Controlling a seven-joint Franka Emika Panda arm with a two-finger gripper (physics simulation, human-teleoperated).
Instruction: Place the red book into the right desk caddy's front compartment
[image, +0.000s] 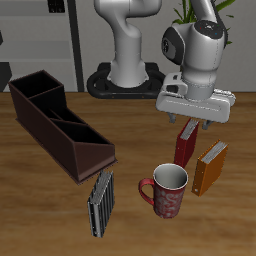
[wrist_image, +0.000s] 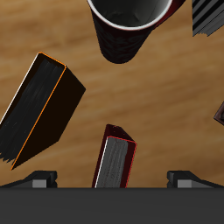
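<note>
The red book (image: 185, 146) stands upright on the table, thin, dark red with pale page edges; it also shows in the wrist view (wrist_image: 115, 157). My gripper (image: 196, 122) is open and hangs just above the book's top edge. In the wrist view the gripper (wrist_image: 114, 180) has one finger on each side of the book, apart from it. The right desk caddy (image: 58, 120) is a long dark maroon-brown open box with inner dividers, well away from the book across the table. Its sloped low end faces the table's front edge.
An orange book (image: 210, 168) stands close beside the red book; it also shows in the wrist view (wrist_image: 39, 109). A dark red mug (image: 165, 189) stands in front of both. A grey-and-black striped book (image: 100, 203) stands near the caddy's low end.
</note>
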